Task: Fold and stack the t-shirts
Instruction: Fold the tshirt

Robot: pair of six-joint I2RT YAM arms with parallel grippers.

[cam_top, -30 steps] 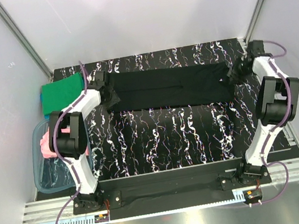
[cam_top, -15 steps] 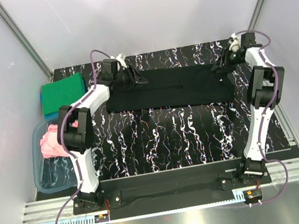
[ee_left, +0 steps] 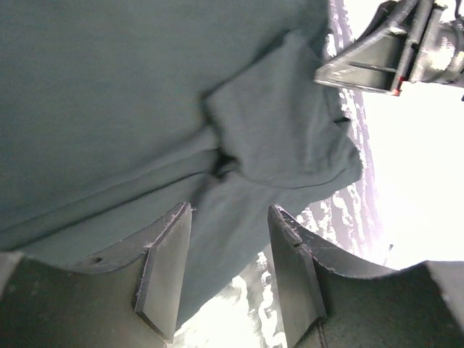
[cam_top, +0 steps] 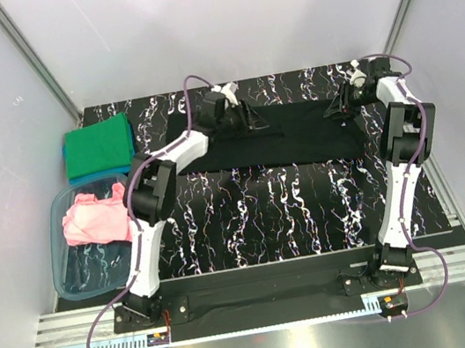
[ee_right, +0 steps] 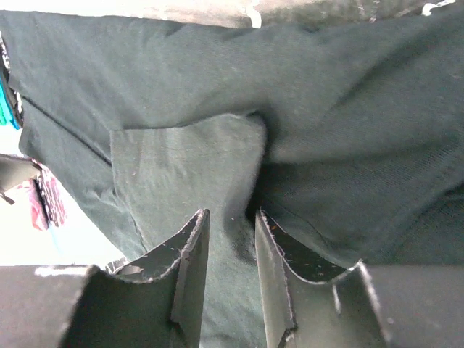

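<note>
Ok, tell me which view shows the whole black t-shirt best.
Top external: the black t-shirt lies there full length, both ends visible. The wrist views show only close, folded patches of its cloth past their own fingers.

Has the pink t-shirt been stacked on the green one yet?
No, the pink t-shirt lies crumpled in the clear plastic tub, while the folded green t-shirt sits beyond it on the table.

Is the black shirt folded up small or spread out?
Partly folded: the black t-shirt lies as a long narrow strip across the table, not a small bundle.
</note>
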